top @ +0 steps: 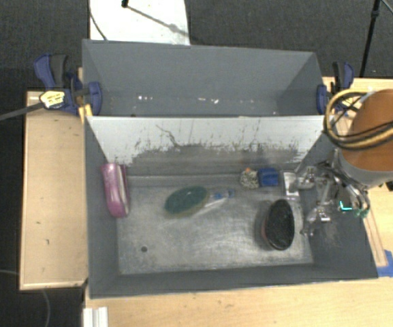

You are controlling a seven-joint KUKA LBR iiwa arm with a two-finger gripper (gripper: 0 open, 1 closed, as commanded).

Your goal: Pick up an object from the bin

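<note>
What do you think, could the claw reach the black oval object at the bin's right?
Probably yes: the claw sits just beside the black oval object, which lies uncovered on the bin floor, with nothing between them.

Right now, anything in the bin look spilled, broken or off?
Nothing stands out. Pink oblong piece lies at far left, green brush mid-floor, small blue item by the back wall, black oval thing beside the end effector. Back wall is scuffed, just wear.
</note>
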